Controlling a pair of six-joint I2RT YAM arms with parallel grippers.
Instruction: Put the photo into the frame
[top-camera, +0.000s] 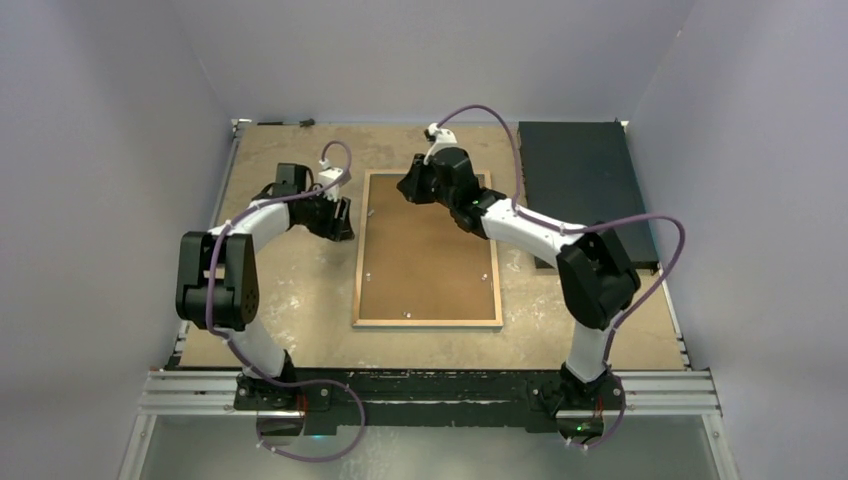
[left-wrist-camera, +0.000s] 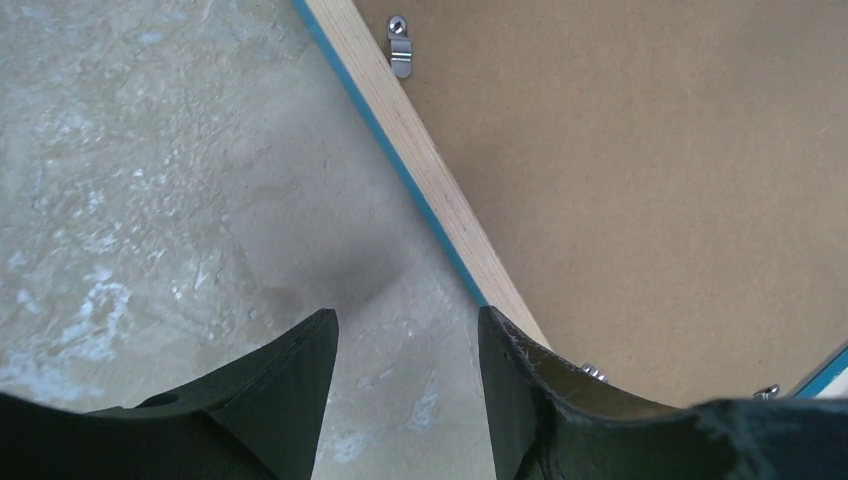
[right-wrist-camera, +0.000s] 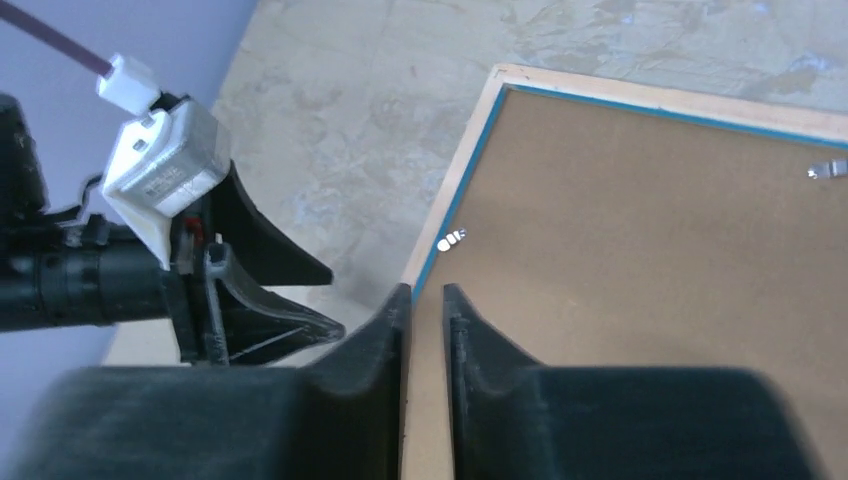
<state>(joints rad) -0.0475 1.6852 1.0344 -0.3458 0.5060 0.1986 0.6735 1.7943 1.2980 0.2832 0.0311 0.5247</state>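
Note:
The frame (top-camera: 358, 250) lies face down in the middle of the table, tan rear rim up, with a thin blue edge (left-wrist-camera: 385, 140) showing. A brown backing board (top-camera: 428, 250) fills it. The photo is hidden. My right gripper (right-wrist-camera: 420, 295) is at the frame's far left corner (top-camera: 410, 188). Its jaws stand narrow well above the tan rim (right-wrist-camera: 460, 180). My left gripper (left-wrist-camera: 405, 320) hangs open over bare table just outside the frame's left rim (top-camera: 340, 220), one finger (left-wrist-camera: 510, 350) overlapping the rim, nothing held.
A dark rectangular mat (top-camera: 580, 170) lies at the back right, partly under the right arm. Small metal clips (left-wrist-camera: 400, 48) (right-wrist-camera: 452, 240) sit on the board near the rim. My left gripper (right-wrist-camera: 335, 300) shows close beside the right one. Grey walls close in three sides.

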